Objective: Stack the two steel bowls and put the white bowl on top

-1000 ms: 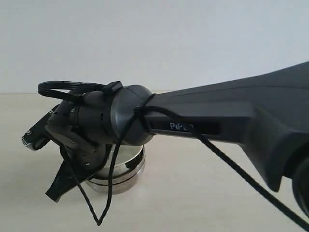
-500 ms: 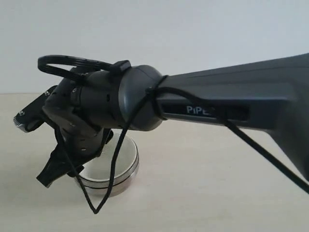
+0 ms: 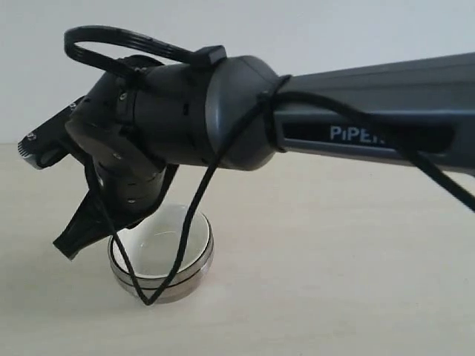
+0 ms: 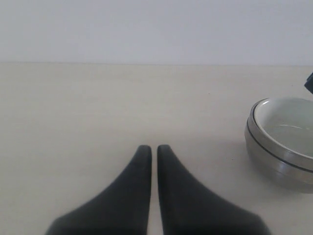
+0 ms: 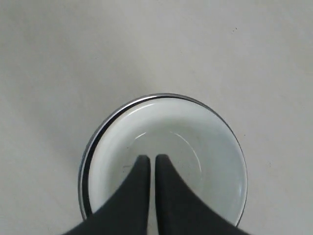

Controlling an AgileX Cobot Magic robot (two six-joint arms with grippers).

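Exterior view: the right arm [image 3: 356, 126] reaches in from the right and crosses to the left side, with a black cable [image 3: 185, 245] looped beneath it. The right gripper [image 3: 74, 241] points down and to the left, its tip hanging well above the stack. From this angle I cannot tell how far the jaws are parted. The steel bowls [image 3: 167, 285] sit nested on the table [image 3: 334, 282], and the white bowl [image 3: 152, 241] rests inside them on top.

Left wrist view: the left gripper [image 4: 154, 149] hovers over bare table [image 4: 73, 107], jaws drawn almost together with only a thin slit between them and nothing held. The stack stands well off to one side. Two steel bands show, parted by a dark seam [image 4: 274, 159], with the white bowl [image 4: 283, 122] seated within.

Right wrist view: the right gripper [image 5: 151, 159] is directly above the white bowl [image 5: 195, 147] — jaws nearly closed and empty. Its tips appear over the bowl's middle. A shiny steel rim [image 5: 87, 166] rings the white bowl on one side.
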